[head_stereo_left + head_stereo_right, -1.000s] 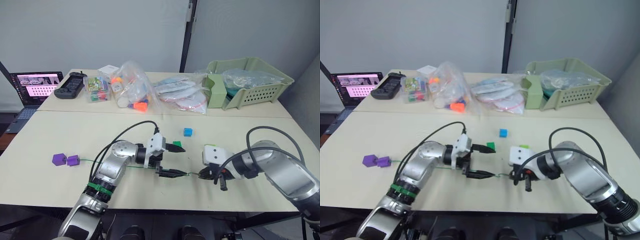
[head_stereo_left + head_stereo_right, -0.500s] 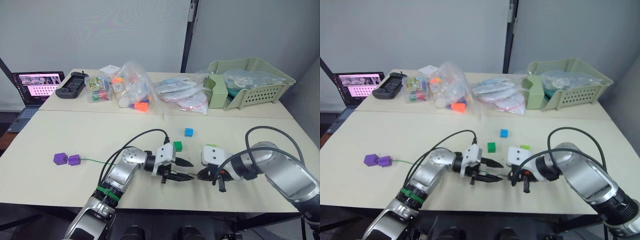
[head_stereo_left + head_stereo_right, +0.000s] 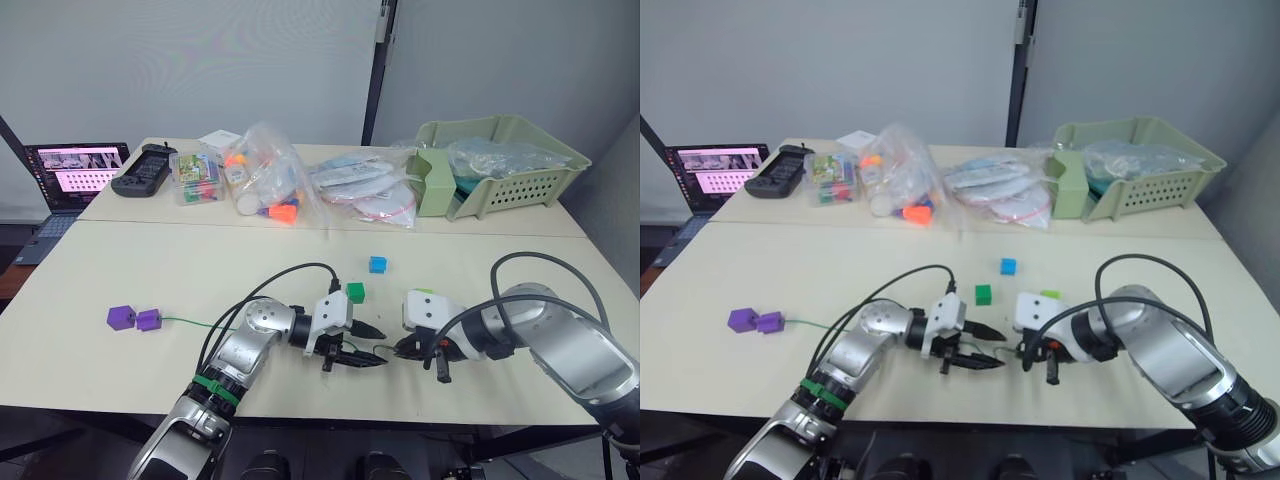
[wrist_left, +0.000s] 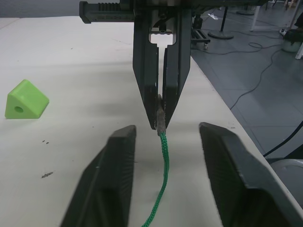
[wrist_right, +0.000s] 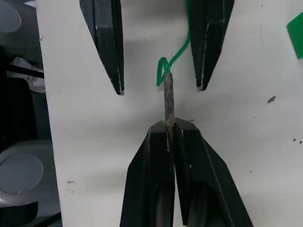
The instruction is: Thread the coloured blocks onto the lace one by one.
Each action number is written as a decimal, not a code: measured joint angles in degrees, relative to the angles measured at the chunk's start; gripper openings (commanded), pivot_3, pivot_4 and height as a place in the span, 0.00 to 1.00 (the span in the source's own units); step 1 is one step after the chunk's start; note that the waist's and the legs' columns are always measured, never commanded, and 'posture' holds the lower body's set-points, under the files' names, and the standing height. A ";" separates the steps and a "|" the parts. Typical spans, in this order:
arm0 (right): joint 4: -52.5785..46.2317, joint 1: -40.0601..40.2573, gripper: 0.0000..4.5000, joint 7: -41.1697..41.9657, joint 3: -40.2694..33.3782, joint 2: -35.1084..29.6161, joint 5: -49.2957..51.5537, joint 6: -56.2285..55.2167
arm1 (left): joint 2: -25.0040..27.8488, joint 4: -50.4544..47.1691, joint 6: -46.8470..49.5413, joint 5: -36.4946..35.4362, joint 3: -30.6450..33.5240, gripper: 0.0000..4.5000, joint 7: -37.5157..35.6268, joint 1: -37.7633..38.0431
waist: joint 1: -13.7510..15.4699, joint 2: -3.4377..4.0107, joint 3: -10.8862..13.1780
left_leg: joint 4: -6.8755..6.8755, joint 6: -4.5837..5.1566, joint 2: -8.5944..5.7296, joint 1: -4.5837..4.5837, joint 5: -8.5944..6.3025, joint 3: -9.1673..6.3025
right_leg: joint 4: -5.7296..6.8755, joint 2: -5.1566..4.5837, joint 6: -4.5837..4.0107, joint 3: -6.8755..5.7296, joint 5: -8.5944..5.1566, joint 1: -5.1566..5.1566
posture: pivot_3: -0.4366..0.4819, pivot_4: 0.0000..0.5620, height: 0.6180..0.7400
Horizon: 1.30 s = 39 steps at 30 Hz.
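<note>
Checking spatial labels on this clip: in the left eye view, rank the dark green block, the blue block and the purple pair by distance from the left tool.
1. The dark green block, just behind the left tool.
2. The blue block, further back and slightly right.
3. The purple pair, far off to the left, on the lace.

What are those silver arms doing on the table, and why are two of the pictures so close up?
They are a robot's two arms. The two wide pictures come from cameras in its head; the two close ones from cameras on its wrists. The right pincer is shut on the stiff tip of the green lace. The left pincer is open around the lace. Two purple blocks sit at the lace's far end. A dark green block, a blue block and a lime green block wait loose on the table.
</note>
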 measured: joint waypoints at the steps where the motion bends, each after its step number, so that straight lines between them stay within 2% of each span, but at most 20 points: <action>1: -0.03 0.00 0.00 -0.02 -0.01 -0.10 0.01 0.00 | -0.11 0.00 0.00 0.00 0.00 0.19 0.01 0.00 | 0.01 0.00 0.00 | 0.00 0.00 0.00 0.00 0.00 0.00 | 0.00 0.00 0.00 0.00 0.00 0.00 | 0.48 0.27 0.95; 3: -0.17 0.00 0.00 -0.04 -0.03 -0.34 0.31 0.02 | -0.32 0.00 0.00 0.00 0.00 0.04 0.07 0.00 | 0.01 0.00 0.00 | 0.00 0.00 0.00 0.00 0.00 0.00 | 0.00 0.00 0.00 0.00 0.00 0.00 | 0.48 0.27 0.95; 4: -0.27 0.00 0.00 -0.03 -0.03 -0.43 0.63 0.06 | -0.47 0.00 0.00 0.00 0.03 0.01 0.13 0.00 | 0.00 0.00 0.00 | 0.00 0.00 0.00 0.00 0.00 0.00 | 0.00 0.00 0.00 0.00 0.00 0.00 | 0.48 0.27 0.95; 15: -0.66 0.00 0.00 -0.69 -0.20 -1.05 1.90 0.33 | -0.87 0.06 -0.03 0.02 0.11 0.01 0.26 -0.02 | 0.01 0.00 0.00 | 0.00 0.00 0.00 0.00 0.00 0.00 | -0.01 0.00 0.00 0.00 0.00 0.01 | 0.48 0.27 0.95; 21: -2.16 0.30 0.45 -1.22 -3.80 -0.99 6.09 4.28 | -1.16 0.28 -0.22 0.01 0.24 0.00 0.93 -0.15 | 0.12 0.00 0.00 | 0.00 0.00 0.00 0.00 0.00 -0.02 | -0.02 0.00 0.00 0.00 0.00 0.01 | 0.48 0.27 0.95; 28: -3.28 5.12 0.99 -1.96 -18.70 -2.55 14.96 9.70 | -0.34 2.84 -1.48 -0.20 2.81 0.00 1.16 -2.03 | 0.76 0.00 0.00 | 0.00 0.00 -0.01 0.00 0.00 -0.03 | -0.06 -0.01 0.00 0.00 0.00 0.05 | 0.48 0.27 0.95; 33: -1.56 10.44 0.99 -7.25 -28.87 0.91 17.72 9.83 | 0.31 4.00 -1.65 -0.20 2.90 0.00 0.32 -2.01 | 1.08 0.00 0.00 | 0.00 0.00 0.01 0.00 0.00 -0.01 | -0.07 0.01 0.00 0.00 0.00 0.06 | 0.48 0.27 0.95; 39: 2.20 12.39 0.99 -17.22 -30.69 6.67 15.22 6.49 | 0.67 4.04 -1.72 -0.20 3.37 0.00 0.63 -1.93 | 1.02 0.01 -0.01 | -0.01 0.00 0.00 0.02 0.00 0.01 | -0.05 0.02 0.00 0.03 0.00 0.05 | 0.48 0.27 0.95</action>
